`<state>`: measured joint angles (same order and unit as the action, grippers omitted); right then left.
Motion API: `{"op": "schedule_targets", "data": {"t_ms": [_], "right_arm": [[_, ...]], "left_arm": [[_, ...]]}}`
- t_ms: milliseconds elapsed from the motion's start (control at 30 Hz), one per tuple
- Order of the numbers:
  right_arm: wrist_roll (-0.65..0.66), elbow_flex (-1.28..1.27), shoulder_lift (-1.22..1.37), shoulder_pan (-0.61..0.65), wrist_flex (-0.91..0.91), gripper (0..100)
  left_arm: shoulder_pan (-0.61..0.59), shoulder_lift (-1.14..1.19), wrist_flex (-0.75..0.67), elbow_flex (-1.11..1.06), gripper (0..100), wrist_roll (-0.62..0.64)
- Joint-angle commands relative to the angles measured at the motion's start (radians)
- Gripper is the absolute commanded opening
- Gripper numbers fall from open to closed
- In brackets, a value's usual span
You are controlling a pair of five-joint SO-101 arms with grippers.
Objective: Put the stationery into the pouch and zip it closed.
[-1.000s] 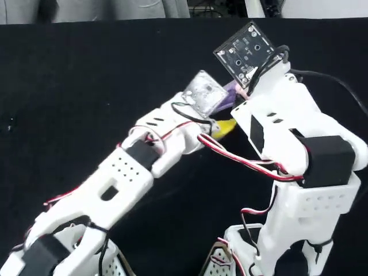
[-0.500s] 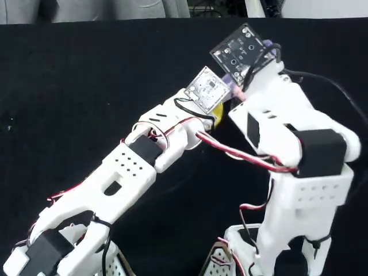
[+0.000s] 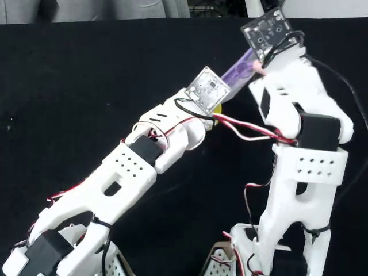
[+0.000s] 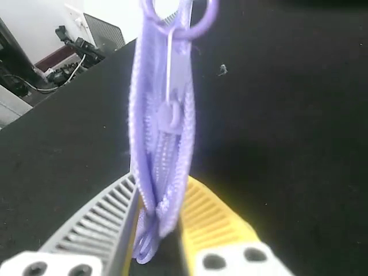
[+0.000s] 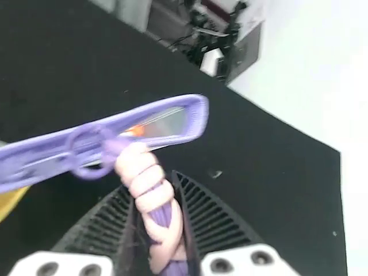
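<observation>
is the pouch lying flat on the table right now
No, the pouch is held up off the table, clamped in the left gripper.

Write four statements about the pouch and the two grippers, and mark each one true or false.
1. The left gripper is shut on the purple pouch. True.
2. The purple pouch lies flat on the black table. False: the two arms hold it up off the table.
3. The right gripper pinches a pink pull cord beside the pouch. True.
4. Both fingers of the left gripper are grey. False: one is grey and the other is a yellow finger.
</observation>
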<state>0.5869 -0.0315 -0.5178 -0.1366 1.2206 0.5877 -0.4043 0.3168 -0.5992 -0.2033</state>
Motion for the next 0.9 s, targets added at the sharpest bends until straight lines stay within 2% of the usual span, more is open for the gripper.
{"op": "schedule_targets", "data": {"t_ms": [0, 300, 433, 867], "right_arm": [[-0.012, -0.004, -0.012, -0.057, -0.129, 1.1], [-0.014, 0.051, 0.183, -0.158, -0.245, 1.1], [-0.048, 0.194, 0.283, -0.219, -0.249, 1.1], [-0.063, 0.645, 0.679, -0.345, -0.241, 1.1]], "left_arm": [[-0.012, -0.011, -0.008, -0.010, 3, -0.009], [-0.008, -0.011, -0.006, -0.021, 3, -0.017], [-0.007, -0.011, -0.006, -0.039, 3, -0.087], [-0.007, -0.011, -0.006, -0.041, 3, -0.091]]}}
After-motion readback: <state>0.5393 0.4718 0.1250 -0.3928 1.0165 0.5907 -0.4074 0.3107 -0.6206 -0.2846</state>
